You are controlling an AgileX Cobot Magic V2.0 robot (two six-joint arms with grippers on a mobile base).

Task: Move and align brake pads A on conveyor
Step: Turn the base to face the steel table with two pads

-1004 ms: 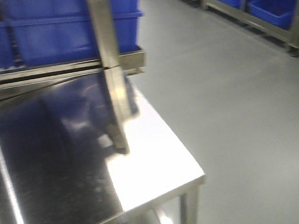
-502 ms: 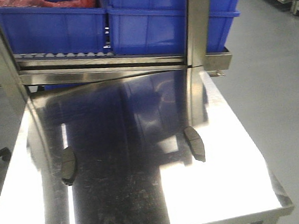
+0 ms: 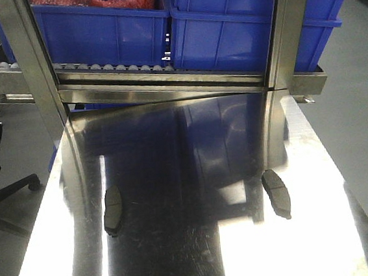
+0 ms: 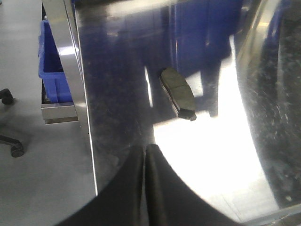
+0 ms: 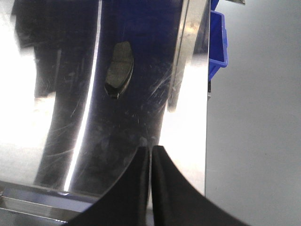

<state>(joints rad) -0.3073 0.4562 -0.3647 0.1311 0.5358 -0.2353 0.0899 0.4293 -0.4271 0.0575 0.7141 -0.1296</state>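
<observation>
left hand (image 4: 145,149): black fingers (image 4: 127,188) pressed together, gripping nothing.
right hand (image 5: 150,150): likewise closed and empty.
grey curved brake pad (image 4: 178,92): we see it at 1 o'clock of the left hand, flat on the shiny steel table (image 4: 211,155).
second grey brake pad (image 5: 119,68): 11 o'clock of the right hand, same table.

No text, label or number is legible — none in any view.

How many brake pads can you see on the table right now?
2. One brake pad lies on the left of the steel table, the other pad on its right. More may be out of view.
</observation>
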